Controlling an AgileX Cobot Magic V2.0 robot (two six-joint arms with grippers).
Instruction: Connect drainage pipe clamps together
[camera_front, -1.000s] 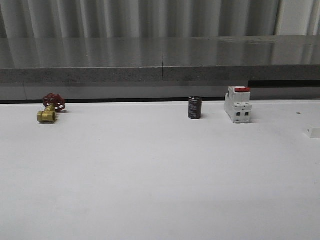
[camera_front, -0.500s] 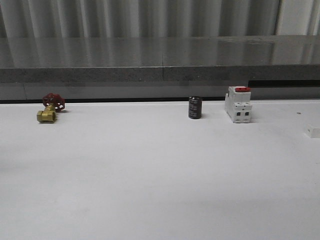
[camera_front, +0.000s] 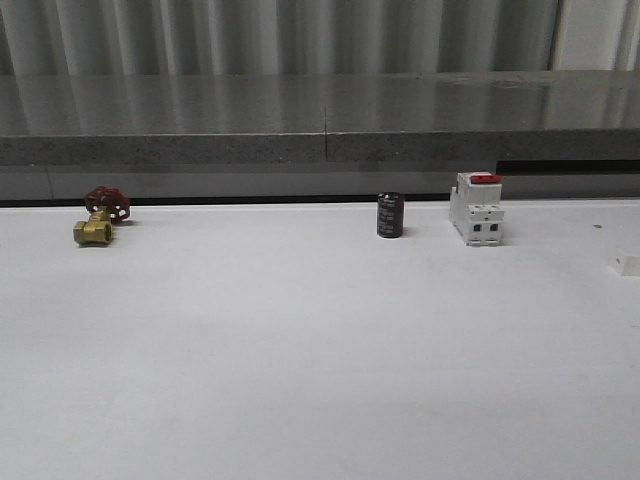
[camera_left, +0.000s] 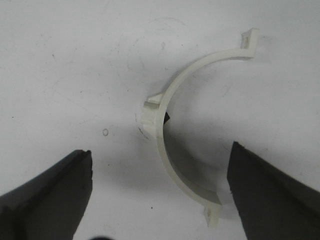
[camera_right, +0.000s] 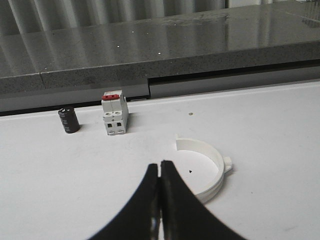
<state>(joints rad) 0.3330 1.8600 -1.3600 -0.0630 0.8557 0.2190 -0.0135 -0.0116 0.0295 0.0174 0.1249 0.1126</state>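
One drainage pipe clamp, a white half-ring with tabs at its ends, lies flat on the white table in the left wrist view. My left gripper hangs open above it. The clamp's near end lies close to one dark finger without touching it; the other finger is well off to the side. In the right wrist view a second white half-ring clamp lies on the table just beyond and beside my right gripper. That gripper is shut with nothing in it.
Along the table's back edge stand a brass valve with a red handwheel, a small black cylinder and a white breaker block with a red switch. A small white piece is cut off at the right edge. A grey ledge runs behind.
The small white piece at the right edge of the front view shows slightly less than before. Nothing else has moved.
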